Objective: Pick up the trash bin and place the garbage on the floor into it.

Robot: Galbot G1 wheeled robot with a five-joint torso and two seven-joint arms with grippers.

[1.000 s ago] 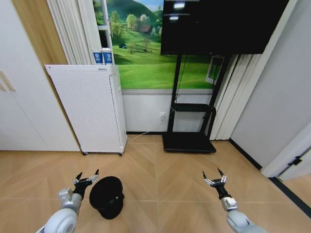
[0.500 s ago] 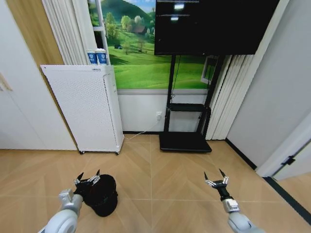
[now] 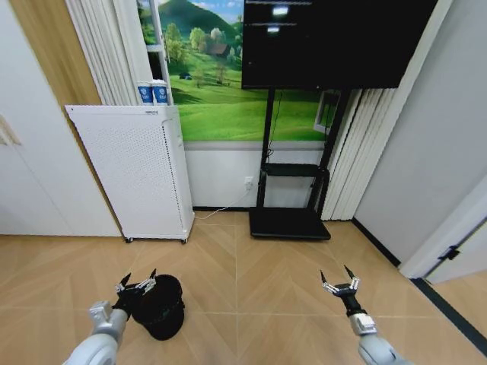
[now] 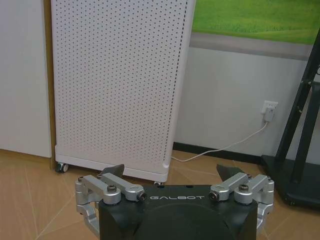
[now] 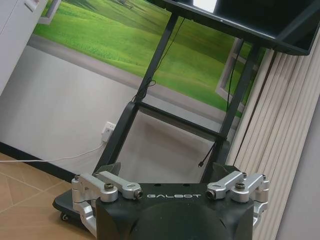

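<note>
Trash bin (image 3: 161, 306): small, round, black, lined with a black bag; stands upright on the floor (image 3: 251, 296), in front of the white perforated cabinet (image 3: 133, 171) and well apart from it.
Floor: light brown wood planks, herringbone pattern.
Left gripper (image 3: 135, 286): arm reaches forward low over the floor; fingers spread apart, holding nothing (head view and left wrist view (image 4: 172, 175) agree).
Bin to left gripper: the bin is on the floor below the gripper; they overlap only in the head view.
Right gripper (image 3: 340, 283): arm stretched forward, far from the cabinet and nearer the black TV stand (image 3: 293, 194); fingers spread wide, empty (also in the right wrist view (image 5: 167, 172)).
</note>
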